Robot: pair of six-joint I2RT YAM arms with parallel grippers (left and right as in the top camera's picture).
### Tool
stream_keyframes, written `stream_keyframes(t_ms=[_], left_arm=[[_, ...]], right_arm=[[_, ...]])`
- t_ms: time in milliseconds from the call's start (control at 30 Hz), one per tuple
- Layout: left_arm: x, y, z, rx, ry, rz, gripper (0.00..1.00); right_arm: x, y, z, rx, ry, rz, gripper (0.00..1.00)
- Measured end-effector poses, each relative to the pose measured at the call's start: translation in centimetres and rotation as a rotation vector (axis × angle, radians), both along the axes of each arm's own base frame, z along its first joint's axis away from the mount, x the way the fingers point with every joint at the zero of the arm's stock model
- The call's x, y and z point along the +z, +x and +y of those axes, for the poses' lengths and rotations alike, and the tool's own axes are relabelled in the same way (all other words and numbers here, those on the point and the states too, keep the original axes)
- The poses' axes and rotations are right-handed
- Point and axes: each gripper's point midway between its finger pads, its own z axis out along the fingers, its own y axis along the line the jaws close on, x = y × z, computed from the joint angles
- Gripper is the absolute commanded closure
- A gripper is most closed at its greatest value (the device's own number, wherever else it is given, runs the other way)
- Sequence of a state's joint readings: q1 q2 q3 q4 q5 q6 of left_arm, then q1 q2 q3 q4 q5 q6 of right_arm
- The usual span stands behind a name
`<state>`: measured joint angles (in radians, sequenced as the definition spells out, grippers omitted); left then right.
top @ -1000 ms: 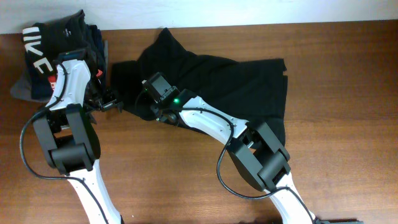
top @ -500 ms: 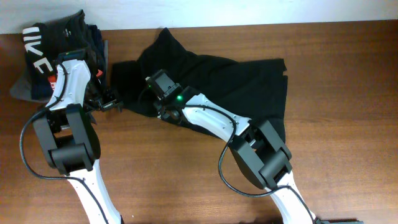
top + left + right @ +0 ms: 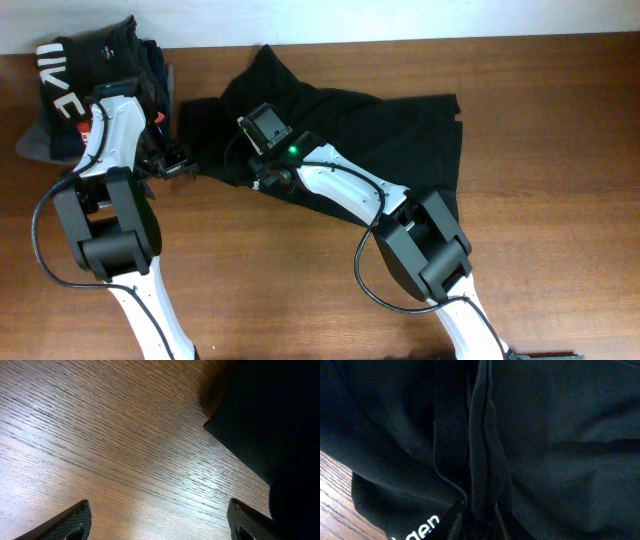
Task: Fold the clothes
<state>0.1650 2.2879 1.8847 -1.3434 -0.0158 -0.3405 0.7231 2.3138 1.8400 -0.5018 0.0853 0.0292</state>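
The black garment (image 3: 370, 130) lies spread across the back middle of the table, one sleeve pointing to the back left. My right gripper (image 3: 260, 178) is at its left part, shut on a raised ridge of the black fabric (image 3: 477, 485). Small white lettering (image 3: 422, 527) shows beside the fingers (image 3: 477, 517). My left gripper (image 3: 185, 165) hovers over bare wood just left of the garment's edge. In the left wrist view its fingers (image 3: 160, 522) are wide open and empty, with a corner of the garment (image 3: 265, 425) at the right.
A stack of folded clothes sits at the back left corner: a dark one with big white letters (image 3: 60, 80), a grey one (image 3: 35, 140) and a red one (image 3: 85, 130). The table (image 3: 560, 220) is brown wood.
My right gripper has shifted slightly to the back right, holding the fabric. The left arm has not moved.
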Motion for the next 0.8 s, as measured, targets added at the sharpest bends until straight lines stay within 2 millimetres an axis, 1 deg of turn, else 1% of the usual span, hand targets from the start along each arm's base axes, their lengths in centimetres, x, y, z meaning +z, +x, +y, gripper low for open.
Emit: stream_keyframes(t_ms=[67,133,267,467,567,633,767,800], left_arm=[[0.0,0.0,0.0,0.0,0.0,0.0,0.14],[0.0,0.0,0.0,0.0,0.0,0.0,0.14],[0.0,0.0,0.0,0.0,0.0,-0.001,0.14],[0.0,0.0,0.0,0.0,0.001,-0.001,0.13],[0.0,0.0,0.0,0.0,0.001,-0.001,0.14],[0.0,0.0,0.0,0.0,0.001,-0.001,0.14],[0.0,0.0,0.0,0.0,0.001,-0.001,0.14],[0.0,0.0,0.0,0.0,0.0,-0.002,0.14]], right_arm=[[0.0,0.0,0.0,-0.001,0.001,0.001,0.76],[0.0,0.1,-0.1,-0.003,0.001,0.001,0.73],[0.0,0.2,-0.2,-0.003,0.003,0.002,0.73],[0.1,0.8,-0.9,-0.02,0.002,0.004,0.73],[0.6,1.1,-1.0,-0.024,0.008,-0.004,0.79],[0.9,1.3,-0.9,-0.024,0.012,-0.01,0.86],[0.9,1.3,-0.8,-0.023,0.017,-0.006,0.96],[0.9,1.2,-0.8,-0.022,0.02,-0.002,0.96]])
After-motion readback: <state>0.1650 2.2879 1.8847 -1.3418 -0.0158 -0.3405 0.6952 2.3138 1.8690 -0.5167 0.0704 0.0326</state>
